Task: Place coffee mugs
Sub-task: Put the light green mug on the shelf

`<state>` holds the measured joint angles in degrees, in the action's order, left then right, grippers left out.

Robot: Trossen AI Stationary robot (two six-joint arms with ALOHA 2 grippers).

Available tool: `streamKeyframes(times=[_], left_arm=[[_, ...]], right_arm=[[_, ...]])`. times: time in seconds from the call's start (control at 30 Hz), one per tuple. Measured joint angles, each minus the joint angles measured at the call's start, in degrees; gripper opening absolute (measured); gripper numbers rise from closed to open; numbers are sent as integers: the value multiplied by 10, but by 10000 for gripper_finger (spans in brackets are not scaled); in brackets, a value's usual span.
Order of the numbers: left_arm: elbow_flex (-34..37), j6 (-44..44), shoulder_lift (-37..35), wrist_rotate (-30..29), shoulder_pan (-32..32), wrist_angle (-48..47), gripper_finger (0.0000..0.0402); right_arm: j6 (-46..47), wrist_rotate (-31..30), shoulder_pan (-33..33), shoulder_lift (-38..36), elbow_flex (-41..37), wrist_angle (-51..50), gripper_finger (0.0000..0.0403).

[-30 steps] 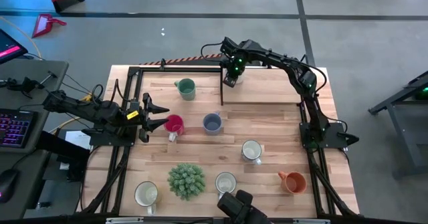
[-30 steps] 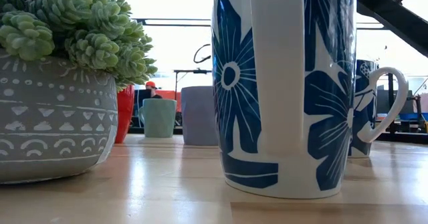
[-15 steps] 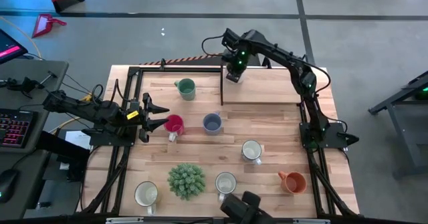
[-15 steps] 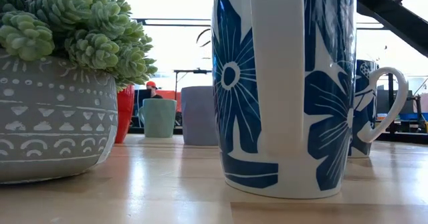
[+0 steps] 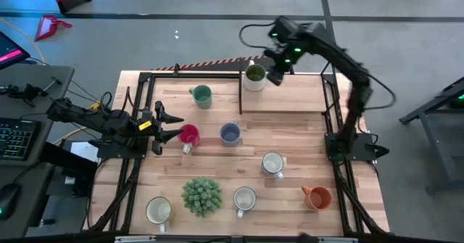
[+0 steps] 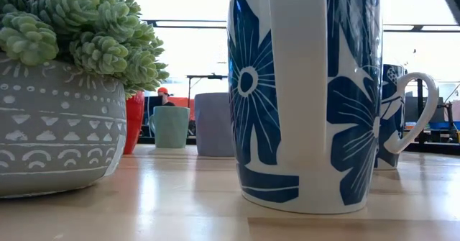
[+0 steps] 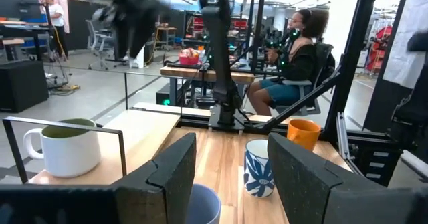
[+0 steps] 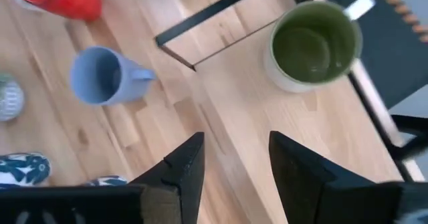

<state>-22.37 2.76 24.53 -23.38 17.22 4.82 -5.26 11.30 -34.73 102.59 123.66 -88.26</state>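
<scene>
Right end effector (image 5: 279,74) hangs released beside the olive-lined white ceramic mug (image 5: 254,77) set on my raised wooden surface (image 5: 290,98); seven mugs remain below.

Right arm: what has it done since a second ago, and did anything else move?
The right gripper let go of the olive-lined white mug, now standing on the raised board, and pulled up and away, jaws open. The left gripper and the other mugs stayed put.

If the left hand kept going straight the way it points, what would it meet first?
Probably the right arm, standing across the table from the left hand's open fingers; the blue-grey and red mugs lie below that line. Depth is unclear.
</scene>
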Motion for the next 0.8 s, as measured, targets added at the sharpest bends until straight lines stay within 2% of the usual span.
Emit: streamKeyframes(times=[0.2, 0.5, 0.67, 0.8], left_arm=[[0, 6, 0, 0, 0, -6, 174], [0, 16, 0, 0, 0, -6, 174], [0, 16, 0, 0, 0, -6, 174], [0, 16, 0, 0, 0, -6, 174]], right_arm=[[10, -7, 44, -166, -120, 33, 144], [114, -21, 140, -442, -418, 196, 144], [147, -38, 193, -550, -587, 276, 144], [147, -46, 223, -615, -713, 386, 144]])
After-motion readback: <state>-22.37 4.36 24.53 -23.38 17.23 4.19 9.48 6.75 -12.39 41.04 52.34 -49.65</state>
